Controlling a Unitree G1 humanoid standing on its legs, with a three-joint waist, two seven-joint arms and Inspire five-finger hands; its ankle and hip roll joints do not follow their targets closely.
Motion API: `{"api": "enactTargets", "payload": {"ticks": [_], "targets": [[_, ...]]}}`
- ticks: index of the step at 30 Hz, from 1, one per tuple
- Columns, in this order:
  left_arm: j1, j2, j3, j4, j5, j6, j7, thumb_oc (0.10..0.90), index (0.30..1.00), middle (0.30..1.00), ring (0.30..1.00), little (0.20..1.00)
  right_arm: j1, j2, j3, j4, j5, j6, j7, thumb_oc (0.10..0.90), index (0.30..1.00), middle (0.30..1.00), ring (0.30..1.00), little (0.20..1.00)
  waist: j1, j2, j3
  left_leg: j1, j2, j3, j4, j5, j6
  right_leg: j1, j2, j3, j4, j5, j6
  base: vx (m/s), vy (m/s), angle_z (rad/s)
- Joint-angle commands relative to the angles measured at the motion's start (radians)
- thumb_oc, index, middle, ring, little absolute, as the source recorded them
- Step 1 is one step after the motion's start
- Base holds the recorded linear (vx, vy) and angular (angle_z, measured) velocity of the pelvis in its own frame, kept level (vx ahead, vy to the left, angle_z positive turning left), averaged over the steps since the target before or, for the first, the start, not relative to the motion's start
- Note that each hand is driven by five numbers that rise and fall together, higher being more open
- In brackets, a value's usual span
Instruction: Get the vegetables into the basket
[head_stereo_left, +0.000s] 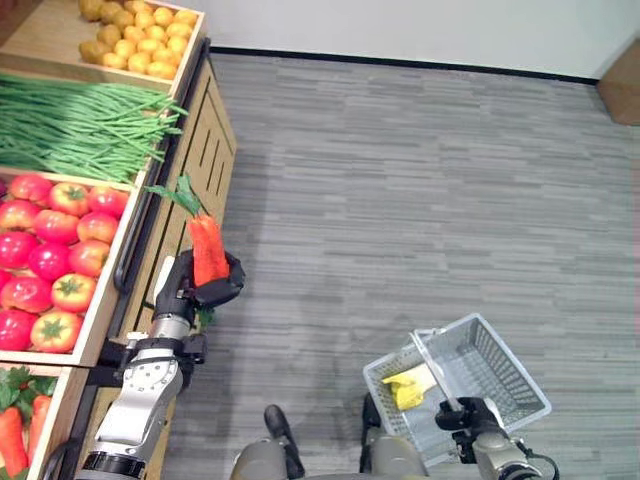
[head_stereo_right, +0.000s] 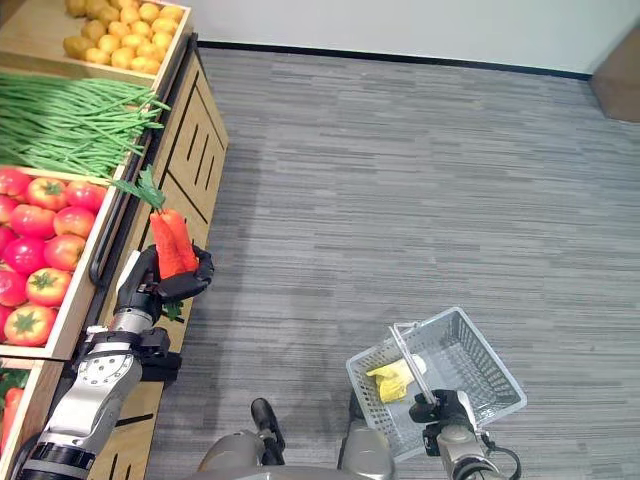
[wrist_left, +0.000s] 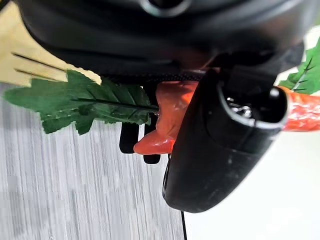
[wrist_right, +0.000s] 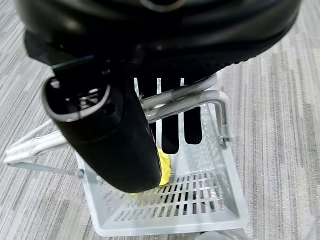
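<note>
Left robot hand (head_stereo_left: 190, 290) grips carrots (head_stereo_left: 207, 250) | right robot hand (head_stereo_left: 462, 415) grips basket (head_stereo_left: 500, 375) handle | tomatoes (head_stereo_left: 50, 260) beside

The carrots (head_stereo_left: 208, 250) look like glossy plastic, their leaves (wrist_left: 85, 102) matt and cloth-like; the left hand (head_stereo_left: 190, 290) is dark, smooth plastic with a slight sheen; the basket (head_stereo_left: 500, 375) is pale grey slatted plastic, its handle (wrist_right: 172, 102) bright metal; the crates (head_stereo_left: 90, 335) are light, matt wood; the tomatoes (head_stereo_left: 50, 260) shine; the floor (head_stereo_left: 420, 200) is grey, matt, streaked carpet.
</note>
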Motion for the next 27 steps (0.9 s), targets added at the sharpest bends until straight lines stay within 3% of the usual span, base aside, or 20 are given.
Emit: {"api": "enactTargets", "payload": {"ticks": [1, 10, 13, 19, 27], "targets": [[-0.048, 0.002, -0.027, -0.039, -0.002, -0.063, -0.026, 0.400, 0.300, 0.300, 0.300, 0.300, -0.017, -0.058, 0.017, -0.040, 0.010, -0.020, -0.016, 0.400, 0.300, 0.300, 0.300, 0.300, -0.004, 0.036, -0.072, -0.072, 0.034, -0.143, 0.030, 0.019, -0.029, 0.048, -0.024, -0.024, 0.068, -0.093, 0.060, 0.01, -0.059, 0.13], [-0.187, -0.030, -0.188, 0.236, 0.106, -0.013, -0.060, 0.400, 0.300, 0.300, 0.300, 0.300, -0.192, -0.118, 0.113, -0.172, -0.015, 0.003, -0.022, 0.400, 0.300, 0.300, 0.300, 0.300, -0.002, 0.071, -0.112, -0.024, 0.037, -0.166, -0.007, 0.046, -0.049, 0.090, -0.009, -0.038, 0.037, -0.100, 0.047, 0.02, -0.070, 0.12], [-0.260, -0.074, -0.233, 0.408, 0.205, 0.026, -0.045, 0.400, 0.300, 0.300, 0.300, 0.300, -0.271, -0.103, 0.170, -0.274, -0.014, 0.008, -0.034, 0.400, 0.300, 0.300, 0.300, 0.300, -0.002, 0.089, -0.132, -0.006, 0.043, -0.171, 0.006, 0.038, -0.053, 0.105, -0.004, -0.029, 0.040, -0.113, 0.038, 0.04, -0.069, 0.04], [-0.369, -0.121, -0.301, 0.608, 0.345, 0.067, 0.015, 0.400, 0.300, 0.300, 0.300, 0.300, -0.316, -0.048, 0.250, -0.463, -0.012, 0.007, -0.029, 0.400, 0.300, 0.300, 0.300, 0.300, -0.015, 0.117, -0.159, 0.017, 0.050, -0.165, 0.012, 0.042, -0.059, 0.119, 0.003, -0.018, 0.054, -0.127, 0.027, 0.01, -0.052, 0.01], [-0.454, -0.224, -0.367, 0.862, 0.395, 0.098, 0.043, 0.400, 0.300, 0.300, 0.300, 0.300, -0.327, -0.023, 0.354, -0.664, -0.028, -0.007, 0.017, 0.400, 0.300, 0.300, 0.300, 0.300, -0.051, 0.151, -0.175, 0.037, 0.052, -0.156, 0.009, 0.048, -0.066, 0.128, 0.003, -0.013, 0.070, -0.141, 0.018, 0.01, -0.027, 0.00]]}}
